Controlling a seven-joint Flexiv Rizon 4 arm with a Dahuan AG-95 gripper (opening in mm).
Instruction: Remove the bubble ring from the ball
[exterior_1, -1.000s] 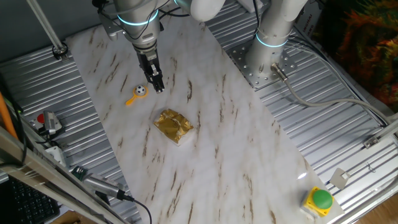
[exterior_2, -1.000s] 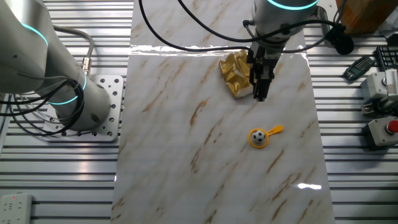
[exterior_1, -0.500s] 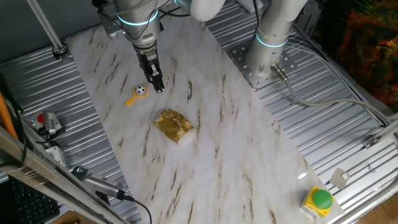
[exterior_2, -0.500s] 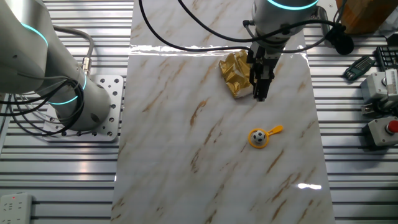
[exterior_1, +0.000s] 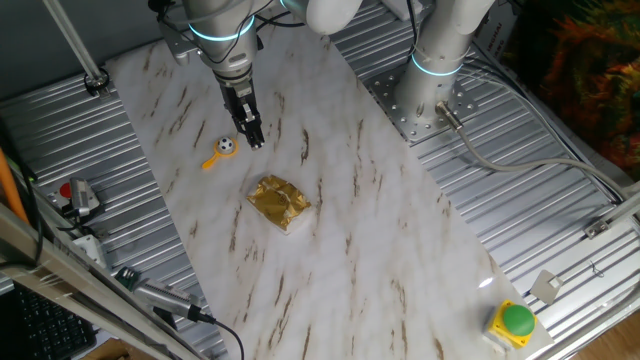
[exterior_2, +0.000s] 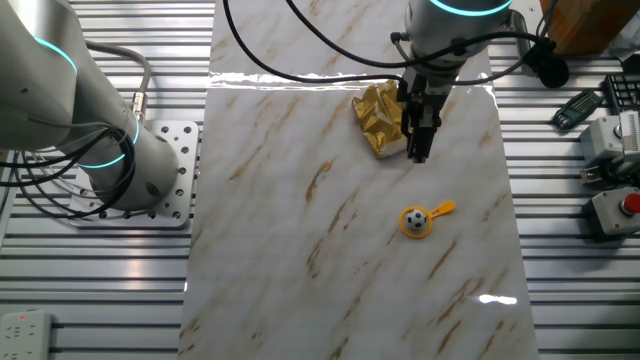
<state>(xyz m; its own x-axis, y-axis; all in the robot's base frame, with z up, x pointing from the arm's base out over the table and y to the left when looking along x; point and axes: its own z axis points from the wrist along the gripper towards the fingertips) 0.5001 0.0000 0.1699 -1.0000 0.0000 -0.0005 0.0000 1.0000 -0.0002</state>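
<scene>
The orange-yellow bubble ring (exterior_1: 217, 157) lies flat on the marble table, its hoop around the tiny black-and-white ball (exterior_1: 227, 145). In the other fixed view the ring (exterior_2: 426, 218) and the ball (exterior_2: 414, 219) lie right of the table's middle, handle pointing right. My gripper (exterior_1: 254, 139) hangs just right of the ball, above the table, fingers close together and holding nothing. In the other fixed view the gripper (exterior_2: 417, 152) is above the ring in the picture, apart from it.
A crumpled gold foil packet (exterior_1: 279, 203) lies mid-table, next to the gripper in the other fixed view (exterior_2: 378, 119). A second arm's base (exterior_1: 432, 70) stands at the table's edge. A green button (exterior_1: 516, 320) sits at one corner. Boxes with red buttons (exterior_2: 610, 205) lie beside the table.
</scene>
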